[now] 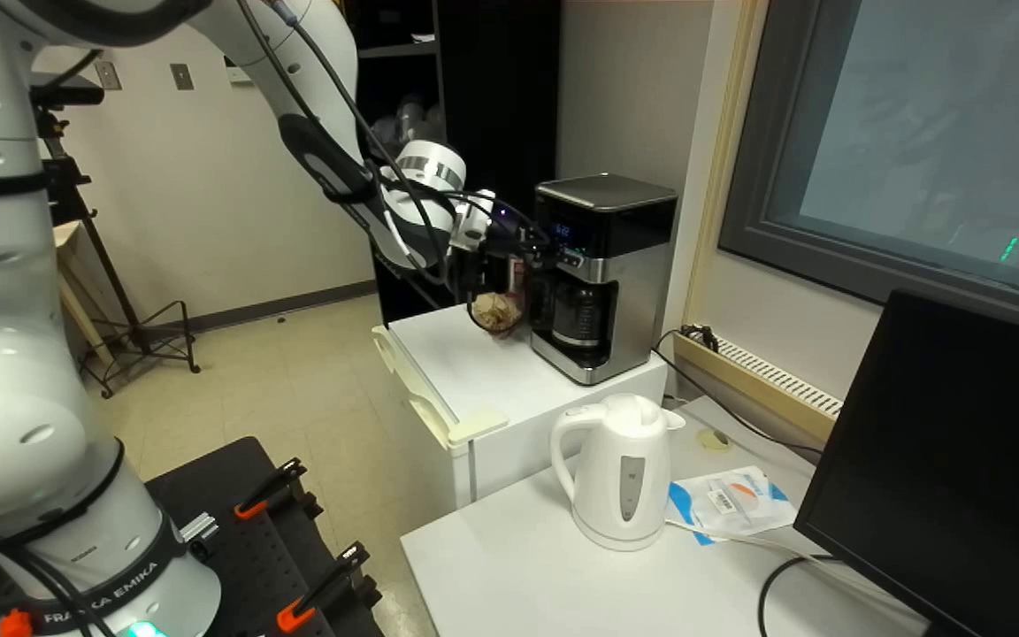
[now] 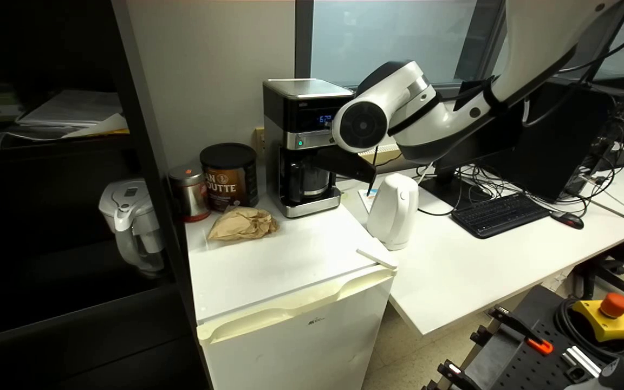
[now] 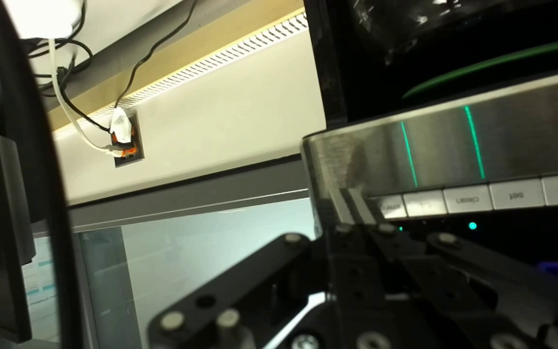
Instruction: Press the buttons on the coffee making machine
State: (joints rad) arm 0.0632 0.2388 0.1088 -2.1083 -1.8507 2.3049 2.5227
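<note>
From left to right in an exterior view, you see your gripper [image 1: 543,253], fingers together, near the button row [image 1: 572,259], contact uncertain; the coffee maker [image 1: 632,283], upright on a white fridge [image 1: 449,364]; the kettle [image 1: 609,482] on the desk [image 1: 509,579].

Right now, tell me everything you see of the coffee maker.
The coffee maker stands upright on a white fridge. It's boxy, black and metallic-looking silver, flat-topped. Blue digits show on its display; a green light glows below. Buttons marked clean, set and clock sit in a silvery row. A dark, glassy carafe sits in its front bay. The shut hand is close to the buttons; whether they touch, I can't tell.
</note>
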